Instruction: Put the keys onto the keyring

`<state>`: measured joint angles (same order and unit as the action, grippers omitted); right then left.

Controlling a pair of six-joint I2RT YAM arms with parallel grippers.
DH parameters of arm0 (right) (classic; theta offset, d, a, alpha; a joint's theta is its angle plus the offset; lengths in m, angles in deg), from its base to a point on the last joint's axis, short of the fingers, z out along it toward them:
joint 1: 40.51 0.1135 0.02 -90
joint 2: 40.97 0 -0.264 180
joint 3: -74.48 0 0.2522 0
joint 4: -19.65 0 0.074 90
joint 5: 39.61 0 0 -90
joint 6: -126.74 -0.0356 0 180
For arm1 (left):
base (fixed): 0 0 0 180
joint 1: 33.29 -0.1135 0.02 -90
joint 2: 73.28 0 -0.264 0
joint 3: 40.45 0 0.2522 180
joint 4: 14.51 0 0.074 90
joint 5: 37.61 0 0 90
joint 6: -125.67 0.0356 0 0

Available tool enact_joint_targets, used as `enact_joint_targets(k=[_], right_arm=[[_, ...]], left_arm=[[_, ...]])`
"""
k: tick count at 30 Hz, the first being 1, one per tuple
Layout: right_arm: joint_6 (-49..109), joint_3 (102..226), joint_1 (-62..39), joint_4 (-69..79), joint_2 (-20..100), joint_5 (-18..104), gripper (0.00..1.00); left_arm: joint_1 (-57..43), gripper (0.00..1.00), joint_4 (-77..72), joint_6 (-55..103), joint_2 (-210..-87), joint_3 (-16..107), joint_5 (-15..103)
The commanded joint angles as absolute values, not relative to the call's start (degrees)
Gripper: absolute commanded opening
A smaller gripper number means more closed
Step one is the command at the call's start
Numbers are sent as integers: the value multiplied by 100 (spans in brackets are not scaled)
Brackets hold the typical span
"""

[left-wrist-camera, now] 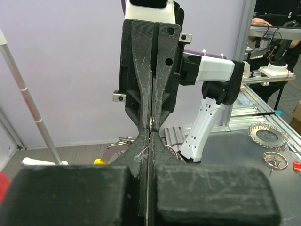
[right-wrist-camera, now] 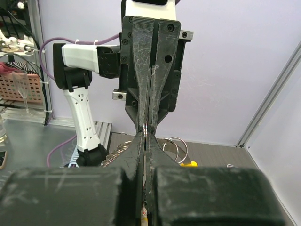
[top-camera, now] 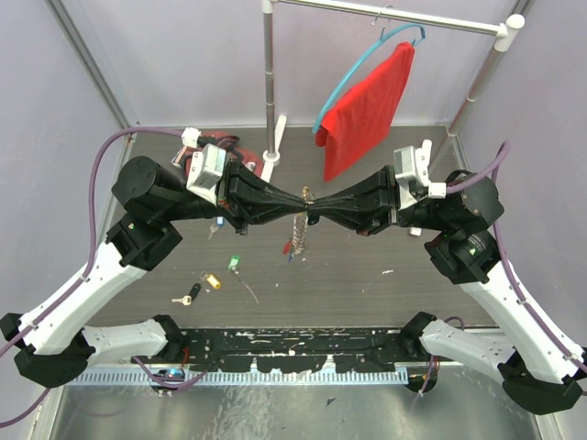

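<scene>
Right up against the lens, the left gripper (left-wrist-camera: 150, 135) has its two black fingers pressed flat together with no gap. Nose to nose with it is the right gripper (right-wrist-camera: 146, 134), just as tightly closed. A sliver of bright metal shows where the two sets of tips meet. That looks like the keyring (top-camera: 307, 195), pinched from both sides and held up in the air over the middle of the table (top-camera: 385, 247).

From above, a bunch (top-camera: 298, 234) dangles straight down from that pinch. It's too small to tell how many pieces are in it.

The loose keys are well off to the left on the table: a green key (top-camera: 234, 263), a yellow key, a black key and a blue key. All four lie flat and apart from each other.

As for handling, these keys look light and stiff. The metal shafts are slick and will likely skate under a fingertip, and lying flat leaves little edge to get under. The plastic head is probably the kinder place to grip. The hole needs to stay clear, though, so the best pinch is probably low on the head or across the shaft.

The ring itself is thin and springy and could easily twist in a pinch. The hanging bunch will swing if either arm jerks.
</scene>
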<state>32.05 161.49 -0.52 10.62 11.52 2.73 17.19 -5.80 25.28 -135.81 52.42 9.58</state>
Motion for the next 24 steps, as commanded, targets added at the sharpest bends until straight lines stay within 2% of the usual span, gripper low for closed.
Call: enact_joint_targets(k=[1,5,9,11,15,22,24], right_arm=[[3212,16217,-44,1332,1162,363,1],[3304,16299,-47,1195,1210,208,2],[3677,16602,-51,635,1313,-12,10],[3849,16682,-48,406,1322,-39,18],[4158,16774,-47,76,1318,-36,27],[4709,16878,-49,-498,1113,250,37],[4881,16845,-48,-623,1014,394,39]], left_arm=[[1782,0,-589,2640,-13626,5462,983],[1782,0,-131,3037,-13607,5594,989],[1784,0,583,3673,-13563,5816,1168],[1778,0,819,4012,-13530,5844,1224],[1779,0,1084,4596,-13486,5824,1322],[1778,0,1056,5092,-13297,5669,1616],[1782,0,1134,5442,-13230,5602,1368]])
